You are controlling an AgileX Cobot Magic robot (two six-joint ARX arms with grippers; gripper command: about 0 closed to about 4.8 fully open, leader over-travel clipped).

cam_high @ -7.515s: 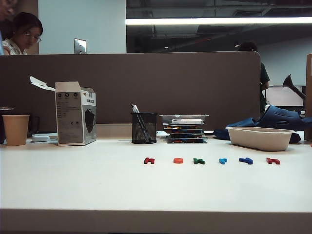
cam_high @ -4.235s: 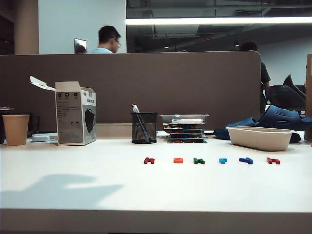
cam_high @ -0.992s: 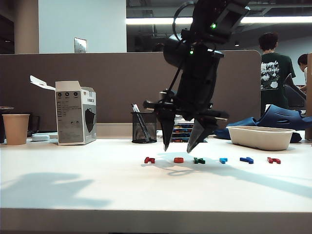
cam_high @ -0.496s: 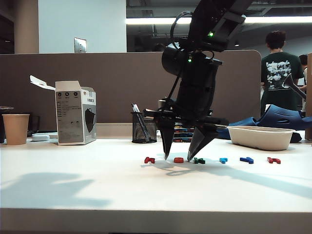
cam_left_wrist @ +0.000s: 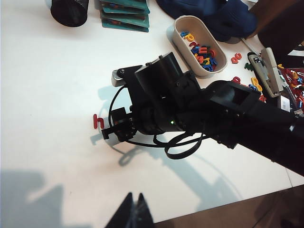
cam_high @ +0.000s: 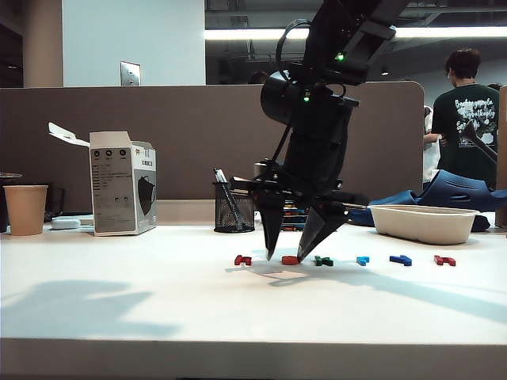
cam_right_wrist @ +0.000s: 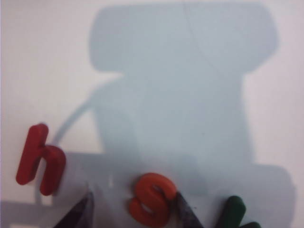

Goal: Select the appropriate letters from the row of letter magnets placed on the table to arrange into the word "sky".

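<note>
Orange s (cam_right_wrist: 151,199) lies between right pincer (cam_right_wrist: 133,209) tips.

Row of letter magnets on the white table (cam_high: 119,293): dark red h (cam_right_wrist: 39,159), orange-red s (cam_right_wrist: 151,198), dark green letter (cam_high: 323,260), light blue (cam_high: 362,260), dark blue (cam_high: 401,259), red (cam_high: 444,260). Black right gripper (cam_high: 285,255); black left gripper (cam_left_wrist: 130,216).
</note>
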